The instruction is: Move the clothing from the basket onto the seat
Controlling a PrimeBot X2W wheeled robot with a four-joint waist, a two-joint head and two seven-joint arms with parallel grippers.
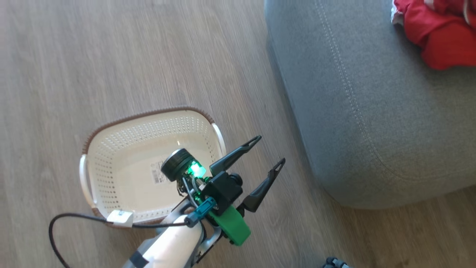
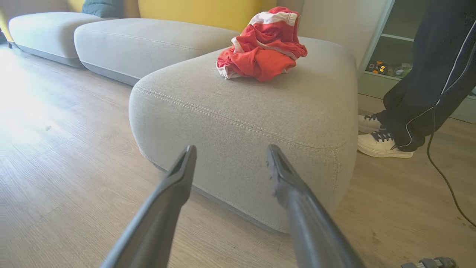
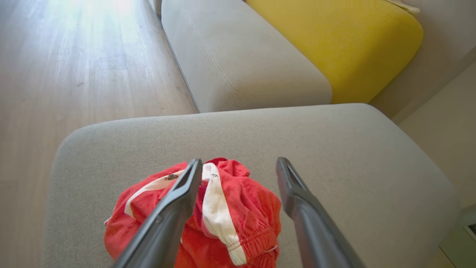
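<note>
The clothing (image 1: 438, 33) lies as a crumpled red heap with white trim on top of the grey seat (image 1: 372, 111), at the head view's upper right. The cream basket (image 1: 111, 156) stands on the floor left of the seat, its bare bottom and a label showing. My left gripper (image 1: 269, 149) is open and holds nothing, low between basket and seat, pointing at the seat's side (image 2: 230, 111); the clothing (image 2: 264, 48) sits above it. My right gripper (image 3: 238, 161) hangs open just above the clothing (image 3: 223, 223), apart from it.
A person's legs in dark trousers and white shoes (image 2: 383, 145) stand by the seat's right side, with a black cable (image 2: 438, 167) on the floor. More grey seat pieces (image 2: 141, 44) and a yellow cushion (image 3: 334, 48) lie beyond. A cable (image 1: 74, 217) runs from my left arm.
</note>
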